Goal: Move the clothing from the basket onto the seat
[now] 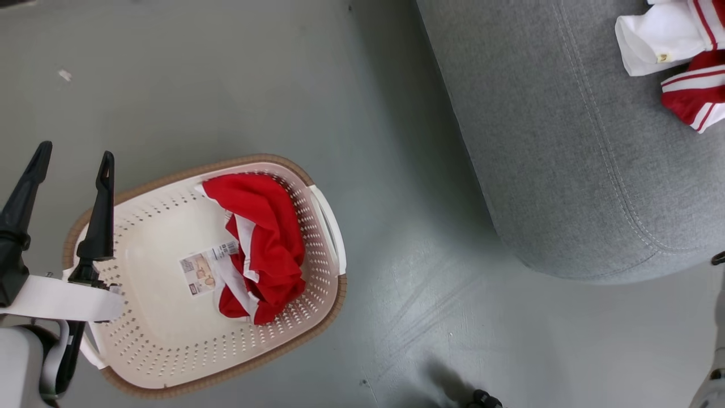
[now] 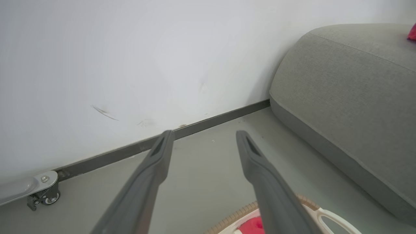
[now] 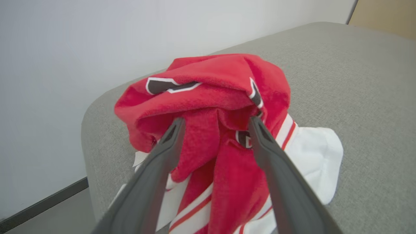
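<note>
Lying against the right wall of the basket [image 1: 323,272], a red garment [image 1: 266,238] is overlapping a paper label [image 1: 198,272]. Above the basket's left rim the left gripper [image 1: 74,154] is hovering, fingers spread and empty. Right of the basket, across floor [image 1: 408,238], the seat [image 1: 555,158] is carrying a red jersey [image 3: 211,97]; the right gripper [image 3: 216,122] is pointing at it, fingers parted.
</note>
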